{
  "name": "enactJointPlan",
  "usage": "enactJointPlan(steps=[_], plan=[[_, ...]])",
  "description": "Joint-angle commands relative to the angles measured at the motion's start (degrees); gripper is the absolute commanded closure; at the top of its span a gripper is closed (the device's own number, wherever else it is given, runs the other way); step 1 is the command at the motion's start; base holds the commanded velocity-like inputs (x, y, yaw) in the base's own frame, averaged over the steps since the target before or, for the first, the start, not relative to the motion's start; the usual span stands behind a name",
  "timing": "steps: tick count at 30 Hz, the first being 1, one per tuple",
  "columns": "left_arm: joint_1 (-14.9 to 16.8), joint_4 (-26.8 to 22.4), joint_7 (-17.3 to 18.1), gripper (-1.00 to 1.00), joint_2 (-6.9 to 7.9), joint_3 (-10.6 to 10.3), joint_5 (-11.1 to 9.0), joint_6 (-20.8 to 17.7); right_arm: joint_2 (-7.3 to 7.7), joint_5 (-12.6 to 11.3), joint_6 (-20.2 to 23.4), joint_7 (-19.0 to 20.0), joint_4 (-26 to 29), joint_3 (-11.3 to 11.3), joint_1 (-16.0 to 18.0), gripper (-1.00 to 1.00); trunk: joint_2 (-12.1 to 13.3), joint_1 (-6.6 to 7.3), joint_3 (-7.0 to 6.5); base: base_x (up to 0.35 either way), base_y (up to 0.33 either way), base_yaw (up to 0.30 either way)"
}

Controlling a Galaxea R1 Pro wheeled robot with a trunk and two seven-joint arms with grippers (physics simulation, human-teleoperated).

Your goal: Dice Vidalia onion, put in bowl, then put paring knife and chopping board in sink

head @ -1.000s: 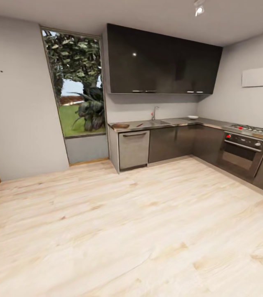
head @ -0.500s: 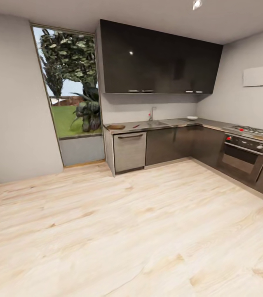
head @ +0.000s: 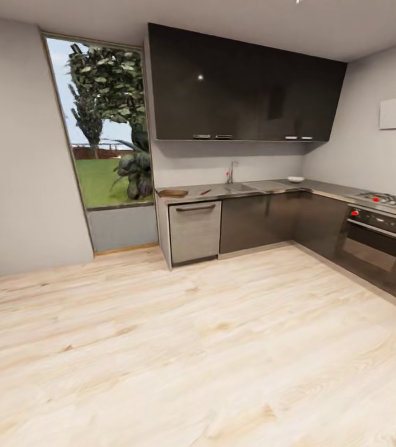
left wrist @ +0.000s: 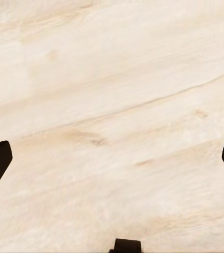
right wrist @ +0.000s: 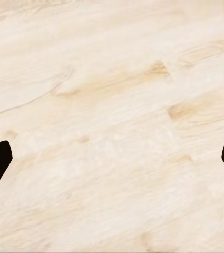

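Stretching across the far wall, the countertop (head: 266,187) carries the sink (head: 240,185) mid-run, the chopping board (head: 173,193) at its left end, the bowl (head: 295,179) near the corner, the paring knife (head: 205,192) between board and sink. Both the left gripper (left wrist: 112,158) and right gripper (right wrist: 112,158) are spread wide above floor (head: 179,347).

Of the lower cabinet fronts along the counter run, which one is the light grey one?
The leftmost front, under the chopping board end of the countertop, with a horizontal bar handle; the fronts to its right are dark and glossy.

The head view looks forward across the pale wooden floor (head: 198,347) to the far bench (head: 266,186). Both wrist views face straight down, close above that same floor, dark jaws spread wide.
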State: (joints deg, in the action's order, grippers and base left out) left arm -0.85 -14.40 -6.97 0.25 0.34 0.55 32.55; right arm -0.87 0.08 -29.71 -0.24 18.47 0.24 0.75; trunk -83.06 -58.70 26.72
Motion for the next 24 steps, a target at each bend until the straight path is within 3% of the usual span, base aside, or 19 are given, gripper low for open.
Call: enactJointPlan(steps=[1,24], plan=[[0.0,-0.1,-0.2,-1.00,0.00,0.0,0.1,0.1,-0.01,0.0,-0.2,0.0,-0.1,0.0,0.0,-1.00,0.0,-0.03,0.05,0.278,-0.222,0.074],[0.0,-0.1,-0.1,-1.00,-0.07,-0.1,0.1,0.1,-0.01,0.0,-0.2,0.0,0.0,0.0,0.0,-1.00,0.0,-0.03,0.05,0.269,-0.230,0.072]])
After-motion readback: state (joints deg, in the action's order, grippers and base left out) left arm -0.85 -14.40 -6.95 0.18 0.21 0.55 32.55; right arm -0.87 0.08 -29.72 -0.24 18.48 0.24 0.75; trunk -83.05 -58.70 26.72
